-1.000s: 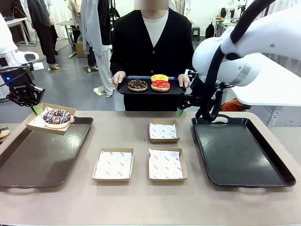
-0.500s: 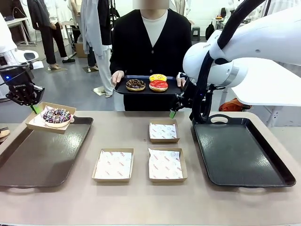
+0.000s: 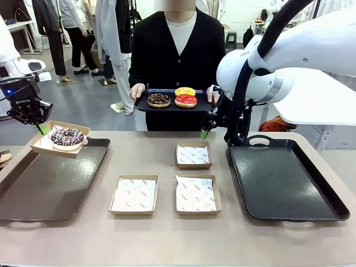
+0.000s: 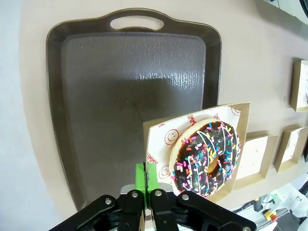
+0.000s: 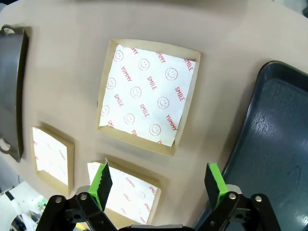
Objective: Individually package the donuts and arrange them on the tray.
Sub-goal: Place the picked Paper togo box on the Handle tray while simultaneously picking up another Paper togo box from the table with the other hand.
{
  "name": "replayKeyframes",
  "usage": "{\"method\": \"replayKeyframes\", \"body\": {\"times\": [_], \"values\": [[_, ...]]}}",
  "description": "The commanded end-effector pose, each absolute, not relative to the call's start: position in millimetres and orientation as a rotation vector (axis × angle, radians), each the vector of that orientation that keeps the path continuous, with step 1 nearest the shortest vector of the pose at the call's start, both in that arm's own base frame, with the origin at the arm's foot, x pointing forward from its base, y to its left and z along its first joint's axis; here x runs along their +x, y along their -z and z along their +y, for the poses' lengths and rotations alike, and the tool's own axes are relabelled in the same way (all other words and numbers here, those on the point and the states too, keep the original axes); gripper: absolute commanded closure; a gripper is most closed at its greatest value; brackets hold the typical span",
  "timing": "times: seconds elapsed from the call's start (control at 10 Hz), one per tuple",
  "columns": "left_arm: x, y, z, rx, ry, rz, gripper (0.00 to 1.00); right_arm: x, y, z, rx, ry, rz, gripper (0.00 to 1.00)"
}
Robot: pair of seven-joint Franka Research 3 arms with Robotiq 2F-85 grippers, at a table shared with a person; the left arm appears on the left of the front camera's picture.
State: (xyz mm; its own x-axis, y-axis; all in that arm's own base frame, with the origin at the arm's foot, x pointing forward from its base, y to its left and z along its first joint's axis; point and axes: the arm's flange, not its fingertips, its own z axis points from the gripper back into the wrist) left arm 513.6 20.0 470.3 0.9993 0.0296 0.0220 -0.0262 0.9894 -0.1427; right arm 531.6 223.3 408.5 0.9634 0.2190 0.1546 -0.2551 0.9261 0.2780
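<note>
Brown cardboard box [image 3: 47, 151] with the sprinkled donut [image 3: 67, 137] hangs over the far corner of the left tray [image 3: 50, 189]. The left end effector [image 4: 146, 179] is clamped narrow on the box's edge. I judge this is the placing step: the next move asks to lower the box flat on the tray and then let go. The right end effector [image 5: 161, 185] stands wide and holds nothing, above the far empty box [image 5: 147, 96]. It is near the person's tray [image 3: 142, 107], where the dark donut [image 3: 159, 100], red donut [image 3: 186, 100] and yellow donut [image 3: 184, 91] wait. Two more empty boxes [image 3: 134, 194] lie on the table [image 3: 167, 233], between the two trays. Nothing seems to block the left tray.
</note>
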Motion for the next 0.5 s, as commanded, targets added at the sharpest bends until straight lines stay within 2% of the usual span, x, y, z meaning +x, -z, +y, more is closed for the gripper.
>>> {"method": "replayKeyframes", "body": {"times": [0.0,0.4], "values": [[511.0,-473.0,19.3,-0.144,-0.034,-0.026,0.99,527.5,-408.0,221.5,0.299,-0.253,-0.122,0.0],[513.6,-470.3,20.0,-0.143,-0.028,-0.024,0.99,531.6,-408.5,223.3,0.301,-0.244,-0.122,0.0]]}}
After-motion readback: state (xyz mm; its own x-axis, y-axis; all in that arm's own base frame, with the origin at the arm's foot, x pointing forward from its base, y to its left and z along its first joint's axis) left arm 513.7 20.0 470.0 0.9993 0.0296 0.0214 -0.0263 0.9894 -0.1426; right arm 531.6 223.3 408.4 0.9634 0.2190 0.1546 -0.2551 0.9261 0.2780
